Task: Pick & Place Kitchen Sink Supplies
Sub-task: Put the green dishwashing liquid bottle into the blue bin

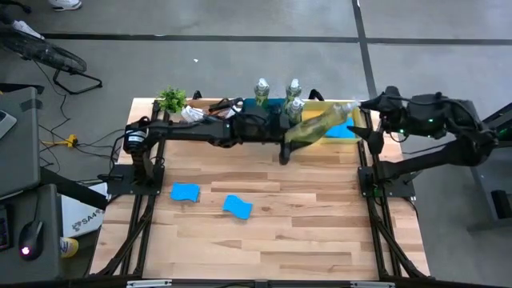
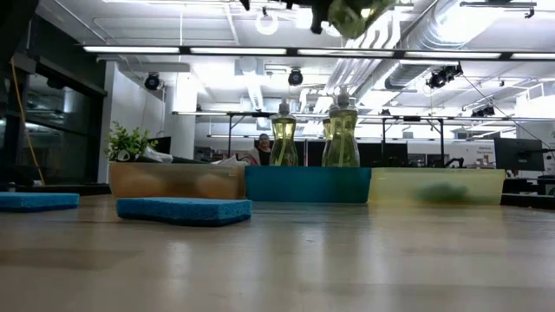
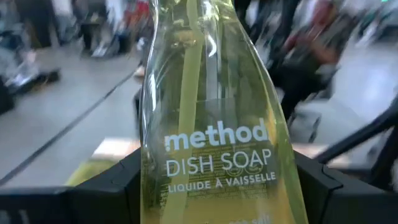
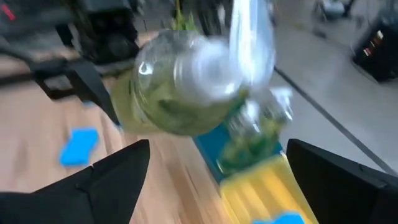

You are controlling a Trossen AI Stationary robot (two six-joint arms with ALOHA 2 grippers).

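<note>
A clear bottle of yellow-green dish soap (image 1: 320,124) hangs in the air over the yellow bin (image 1: 326,106), roughly upright with its pump end up. My left gripper (image 1: 286,140) is shut on it. My right gripper (image 1: 368,122) stands open just beyond the pump end, which shows ahead of its fingers as the bottle (image 4: 186,81), untouched. Three more bottles (image 1: 294,88) stand upright in the teal bin (image 2: 308,184). Two blue sponges (image 1: 186,192) (image 1: 238,206) lie flat on the table. My left gripper pinches the bottle's wide lower body (image 3: 155,186) between its two fingers (image 3: 106,190), one on each side beside the label. The fingers reach in level from the table's left. The bottle is lifted clear of the bins and table, held roughly upright, with its neck pointing up.
A tan bin (image 2: 173,180) with a small green plant (image 1: 172,98) stands at the back left beside the teal bin. A blue sponge (image 1: 344,132) lies in the yellow bin. The left arm spans the table's back. The wooden tabletop (image 1: 280,248) stretches toward the near edge.
</note>
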